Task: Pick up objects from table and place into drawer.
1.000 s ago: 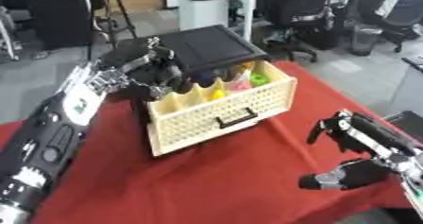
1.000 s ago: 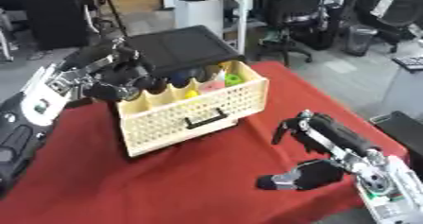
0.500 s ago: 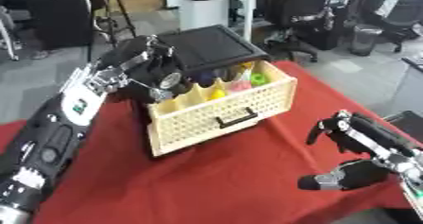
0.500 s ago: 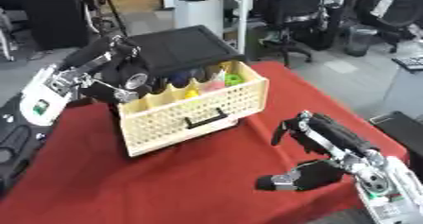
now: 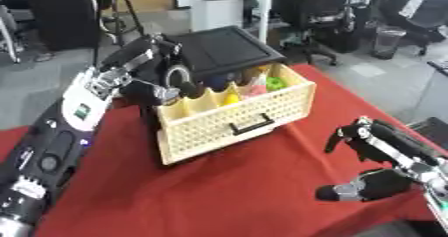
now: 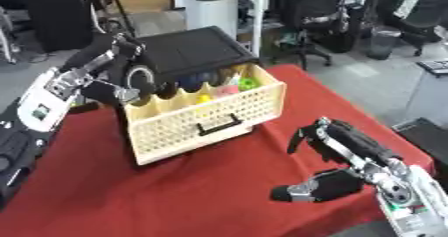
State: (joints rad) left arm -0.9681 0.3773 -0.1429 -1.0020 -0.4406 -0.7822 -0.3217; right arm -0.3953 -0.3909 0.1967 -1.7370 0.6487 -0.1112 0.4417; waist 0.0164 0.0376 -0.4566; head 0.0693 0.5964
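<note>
Table: red cloth (image 5: 219, 191) covers it; the drawer unit stands on its far middle part.
Drawer unit: a black case (image 5: 219, 51) with a cream perforated drawer (image 5: 236, 118) pulled out toward the camera; a black handle (image 5: 251, 126) sits on the drawer front.
Drawer contents: small things lie along the open top behind the front wall, among them a green one (image 5: 275, 83), a pink one (image 5: 256, 88), a yellow one (image 5: 230, 98) and a dark blue round one (image 6: 191, 81). I cannot tell what they are.
Left hand (image 5: 153, 76): comes in from the left on a black and white arm and hangs over the drawer's left end, beside the black case.
Left fingers: curled round a dark round thing with a pale ring (image 5: 179, 76), held just above the drawer's left compartment. Whether it touches the drawer I cannot tell.
Right hand (image 6: 337, 143): at the lower right, above the cloth, well apart from the drawer.
Right fingers: bent downward in a loose claw, with the thumb stretched out low toward the left; they hold nothing.
Background: office chairs and desks stand on a grey floor beyond the table.
</note>
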